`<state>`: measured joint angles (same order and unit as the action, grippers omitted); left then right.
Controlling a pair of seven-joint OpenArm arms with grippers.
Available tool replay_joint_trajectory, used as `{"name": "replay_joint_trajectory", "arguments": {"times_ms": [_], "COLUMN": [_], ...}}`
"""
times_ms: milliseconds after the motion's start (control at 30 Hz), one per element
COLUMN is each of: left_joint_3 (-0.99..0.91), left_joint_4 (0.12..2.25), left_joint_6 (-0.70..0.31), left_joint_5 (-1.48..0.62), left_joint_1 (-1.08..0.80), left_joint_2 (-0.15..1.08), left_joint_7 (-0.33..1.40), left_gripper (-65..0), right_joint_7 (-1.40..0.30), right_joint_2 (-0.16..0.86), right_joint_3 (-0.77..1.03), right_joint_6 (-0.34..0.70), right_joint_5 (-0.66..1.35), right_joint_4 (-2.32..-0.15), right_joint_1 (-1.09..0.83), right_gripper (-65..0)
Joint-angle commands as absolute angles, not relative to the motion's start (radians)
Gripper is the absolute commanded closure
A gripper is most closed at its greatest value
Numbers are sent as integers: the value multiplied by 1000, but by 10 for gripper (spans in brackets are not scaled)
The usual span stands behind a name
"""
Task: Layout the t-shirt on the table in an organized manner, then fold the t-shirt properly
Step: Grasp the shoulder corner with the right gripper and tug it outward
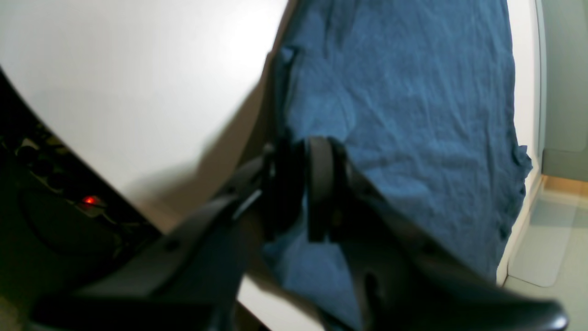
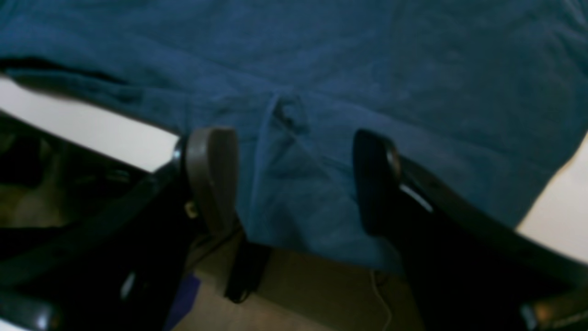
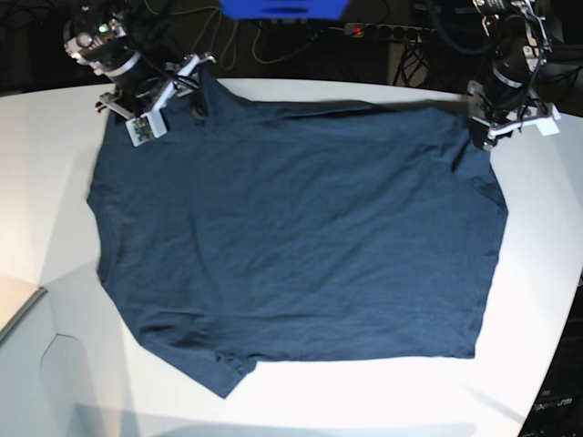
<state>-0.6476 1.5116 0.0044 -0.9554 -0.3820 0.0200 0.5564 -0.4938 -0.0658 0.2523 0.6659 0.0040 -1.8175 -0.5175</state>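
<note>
In the left wrist view, the left gripper (image 1: 301, 184) sits over the edge of the t-shirt (image 1: 404, 115), its jaws nearly together with only a thin gap; whether cloth is pinched there cannot be told, since the picture is blurred. The white table (image 1: 128, 82) lies bare beside the cloth.

In the right wrist view, the right gripper (image 2: 294, 179) stands spread wide, with a puckered fold of the t-shirt (image 2: 321, 69) lying between its jaws but not clamped.

In the base view, the t-shirt (image 3: 301, 237) lies spread nearly flat across the table (image 3: 55, 164), with a sleeve bunched at the near edge. Both arms are at the far corners.

The laying-out step looks close to finished, so the next move probably calls for closing the right gripper on the cloth at the far left corner for the first fold.
</note>
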Motion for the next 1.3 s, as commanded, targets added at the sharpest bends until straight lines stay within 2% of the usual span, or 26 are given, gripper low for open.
{"name": "replay_joint_trajectory", "arguments": {"times_ms": [0,367,433,533,600,833,967,1067,1267], "left_joint_3": [-653,-654,-654,-654,-654,-680,-736,-734,-731], "left_joint_4": [1527,1527,1527,1527,1531,1529,1526,1524,1437], "left_joint_6": [1,1,1,1,1,1,1,1,1], "left_joint_5": [-980,-981,-981,-981,-981,-981,-978,-970,-970], "left_joint_1": [-381,-390,-390,-390,-390,-384,-354,-331,-275], "left_joint_2": [28,30,28,28,28,31,28,36,36], "left_joint_7": [547,552,552,553,553,547,553,553,555], "left_gripper": [-102,-118,-170,-300,-339,-338,-338,-338,-338], "right_joint_7": [-479,-478,-478,-478,-478,-478,-478,-478,-479], "right_joint_2": [-62,-35,-35,-35,-28,7,19,39,70], "right_joint_3": [246,240,240,240,242,242,243,245,248], "right_joint_6": [691,693,693,693,693,693,693,690,687], "right_joint_5": [15,15,15,15,15,15,15,15,15], "right_joint_4": [-1813,-1692,-1679,-1632,-1603,-1529,-1488,-1449,-1376], "right_joint_1": [-515,-455,-444,-424,-404,-354,-323,-295,-236], "right_gripper": [-399,-391,-367,-319,-294,-198,-101,-4,0]}}
